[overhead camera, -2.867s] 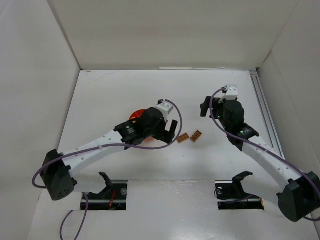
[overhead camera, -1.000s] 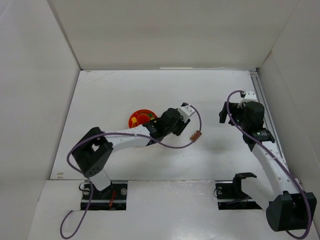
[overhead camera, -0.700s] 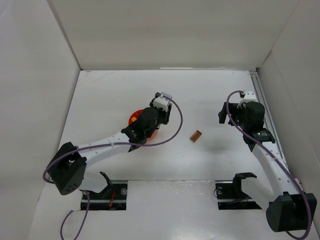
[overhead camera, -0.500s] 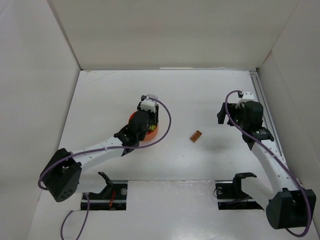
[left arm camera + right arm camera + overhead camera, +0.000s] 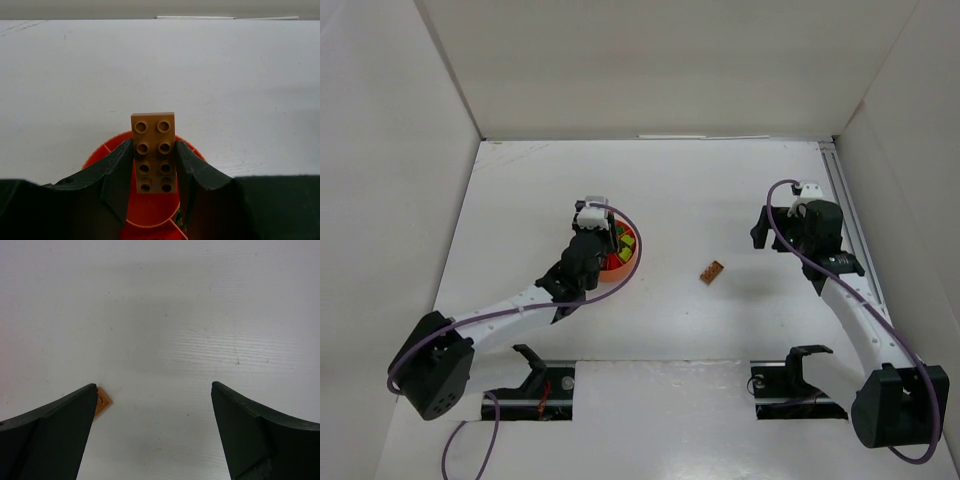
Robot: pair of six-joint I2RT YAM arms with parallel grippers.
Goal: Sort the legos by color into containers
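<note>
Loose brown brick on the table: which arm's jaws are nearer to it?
Right. The right arm, jaws open, hangs just right of the loose brown brick; the left arm is farther left over the red bowl, jaws shut on a second brown brick.

We see a white table (image 5: 720,190) closed in by white walls on its left, far and right sides. Two things lie directly on it. A small round red-orange bowl (image 5: 633,258) sits left of centre. A single brown lego brick (image 5: 711,271) lies to its right, well apart from the bowl and turned askew. A pale rail (image 5: 847,215) runs along the table's right edge.
</note>
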